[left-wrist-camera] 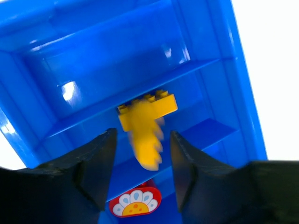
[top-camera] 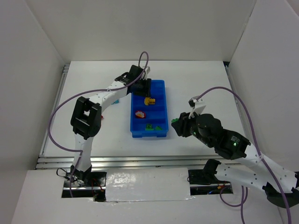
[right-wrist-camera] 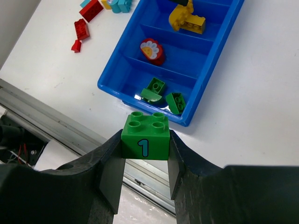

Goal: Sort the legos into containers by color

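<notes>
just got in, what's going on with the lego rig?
Two arms are sorting legos by colour into a blue tray. The left end effector is open over the tray's far half, with a blurred yellow piece between its fingers, ungripped. The right end effector holds a green brick marked 1 just short of the tray, whose nearest compartment has green bricks. Loose red bricks and teal bricks lie beside it.

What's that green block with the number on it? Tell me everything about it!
The green brick is a shiny, square plastic block. It has four round studs on top and a blue number 1 on its side. It is upright, studs up, pinched on two sides by the right gripper's black fingers. Nothing else touches it. It hangs in the air near the end of the blue tray where other green pieces lie.
</notes>
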You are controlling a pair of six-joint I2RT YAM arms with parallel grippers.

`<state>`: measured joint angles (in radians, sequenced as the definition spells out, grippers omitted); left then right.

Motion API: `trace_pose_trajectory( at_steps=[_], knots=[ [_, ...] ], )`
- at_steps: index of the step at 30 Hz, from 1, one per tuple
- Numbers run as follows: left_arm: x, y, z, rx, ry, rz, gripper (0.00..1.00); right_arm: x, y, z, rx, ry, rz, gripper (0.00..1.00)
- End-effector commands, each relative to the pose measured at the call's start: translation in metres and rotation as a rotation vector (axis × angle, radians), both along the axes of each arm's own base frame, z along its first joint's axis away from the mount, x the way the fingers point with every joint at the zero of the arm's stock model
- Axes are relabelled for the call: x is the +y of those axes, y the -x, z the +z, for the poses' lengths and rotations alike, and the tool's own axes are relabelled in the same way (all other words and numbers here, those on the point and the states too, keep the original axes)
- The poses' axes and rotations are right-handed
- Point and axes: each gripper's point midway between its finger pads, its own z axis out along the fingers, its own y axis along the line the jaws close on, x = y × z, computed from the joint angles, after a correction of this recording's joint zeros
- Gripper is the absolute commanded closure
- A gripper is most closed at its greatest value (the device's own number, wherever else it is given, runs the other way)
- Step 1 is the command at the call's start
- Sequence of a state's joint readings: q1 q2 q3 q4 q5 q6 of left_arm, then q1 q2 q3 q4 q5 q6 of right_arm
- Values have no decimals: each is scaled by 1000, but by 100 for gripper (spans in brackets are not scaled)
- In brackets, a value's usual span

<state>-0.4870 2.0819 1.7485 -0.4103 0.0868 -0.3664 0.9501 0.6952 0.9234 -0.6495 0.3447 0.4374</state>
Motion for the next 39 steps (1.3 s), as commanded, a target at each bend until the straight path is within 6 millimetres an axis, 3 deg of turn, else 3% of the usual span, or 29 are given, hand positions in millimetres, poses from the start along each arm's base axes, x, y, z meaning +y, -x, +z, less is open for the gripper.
trace_pose_trajectory(
  at_steps=[1, 5, 8, 11, 13, 14, 16, 18, 19, 20, 22, 23, 24, 25, 26, 27, 28, 29, 30, 31, 32, 34, 39],
  knots=[
    [2, -6, 24, -73, 10, 5, 37, -6, -2, 11, -27, -24, -26, 100],
    [9, -4, 31, -85, 0, 33, 18, -5, -1, 9, -18, -35, -23, 100],
    [9, -2, 47, -94, 11, 37, 15, -2, 0, 6, -7, -39, -15, 100],
    [11, 0, 89, -162, 58, 64, 14, 4, 0, -6, 23, -21, 0, 100],
    [17, 6, 131, -217, 98, 97, 12, 11, -3, -17, 56, -11, -1, 100],
    [35, 6, 139, -224, 56, 185, 10, 18, -4, -27, 90, 10, 9, 100],
    [55, 16, 182, -289, 62, 264, 8, 25, -6, -34, 134, 2, -5, 100],
    [86, 28, 191, -292, 5, 378, 4, 30, -14, -47, 176, 24, -57, 100],
    [100, 40, 210, -320, 9, 411, 3, 32, -18, -45, 194, -1, -90, 100],
    [110, 48, 205, -307, -14, 428, 1, 37, -23, -54, 219, 23, -105, 100],
    [141, 68, 215, -308, -33, 484, 0, 45, -29, -54, 238, 16, -121, 100],
    [154, 85, 210, -278, -49, 493, 1, 52, -36, -57, 261, 25, -139, 100],
    [164, 93, 206, -261, -64, 513, 1, 52, -38, -68, 283, 53, -153, 100],
    [177, 99, 204, -249, -79, 539, 1, 58, -42, -62, 282, 47, -160, 100],
    [186, 108, 191, -219, -108, 549, 1, 59, -47, -74, 312, 89, -181, 100],
    [197, 123, 196, -227, -117, 568, 0, 63, -52, -68, 310, 78, -204, 100],
    [205, 131, 193, -223, -126, 582, 1, 66, -55, -76, 327, 103, -210, 100],
    [211, 140, 180, -197, -146, 588, 0, 68, -57, -76, 329, 108, -217, 100],
    [217, 151, 187, -219, -128, 598, 0, 70, -62, -72, 329, 95, -240, 100],
    [222, 159, 176, -195, -139, 603, 0, 73, -65, -76, 337, 101, -243, 100],
    [226, 168, 179, -208, -126, 609, 0, 75, -68, -77, 343, 98, -245, 100],
    [232, 179, 168, -174, -137, 629, 1, 81, -71, -80, 367, 108, -247, 100],
    [244, 194, 163, -158, -162, 667, 1, 88, -80, -88, 391, 140, -273, 100]
  ],
)
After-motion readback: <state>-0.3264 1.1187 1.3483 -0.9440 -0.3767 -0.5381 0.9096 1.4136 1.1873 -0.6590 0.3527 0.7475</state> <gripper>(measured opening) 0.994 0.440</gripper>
